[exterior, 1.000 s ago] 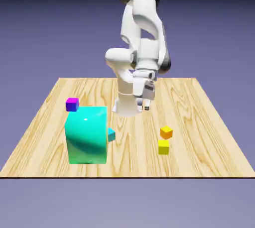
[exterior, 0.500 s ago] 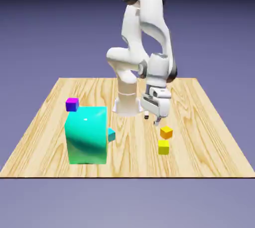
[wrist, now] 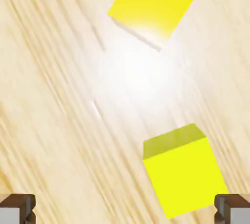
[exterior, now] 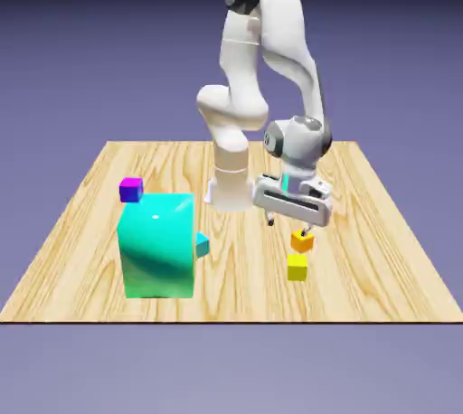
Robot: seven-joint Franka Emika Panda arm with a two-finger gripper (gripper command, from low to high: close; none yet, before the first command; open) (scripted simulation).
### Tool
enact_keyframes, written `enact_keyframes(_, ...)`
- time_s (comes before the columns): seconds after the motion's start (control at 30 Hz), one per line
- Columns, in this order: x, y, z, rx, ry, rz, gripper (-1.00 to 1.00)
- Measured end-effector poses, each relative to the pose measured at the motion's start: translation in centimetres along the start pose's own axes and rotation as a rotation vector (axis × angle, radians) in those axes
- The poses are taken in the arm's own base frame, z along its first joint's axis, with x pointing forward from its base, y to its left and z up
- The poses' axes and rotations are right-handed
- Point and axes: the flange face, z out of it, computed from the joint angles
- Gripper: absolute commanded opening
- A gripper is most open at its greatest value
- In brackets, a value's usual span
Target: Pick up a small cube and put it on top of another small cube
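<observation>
Orange small cube sits on the wooden surface.
Gripper hangs just above it, jaws spread, empty.

A rendered simulation scene — a bare wooden table floating before a plain blue-violet backdrop.

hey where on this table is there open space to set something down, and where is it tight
Bare wood spans the table along the exterior view's right edge and the front strip below the yellow cube. It is crowded around the orange cube, under the open end effector, and where the big teal-green block meets the purple cube.
</observation>
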Motion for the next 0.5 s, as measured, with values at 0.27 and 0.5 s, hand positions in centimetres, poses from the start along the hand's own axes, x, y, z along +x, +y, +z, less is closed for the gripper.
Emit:
enact_keyframes(0.27,3.4,-1.0,1.4,0.065,0.069,-0.410,0.00)
enact_keyframes(0.5,6.5,-2.0,2.0,0.089,0.147,-0.769,0.00)
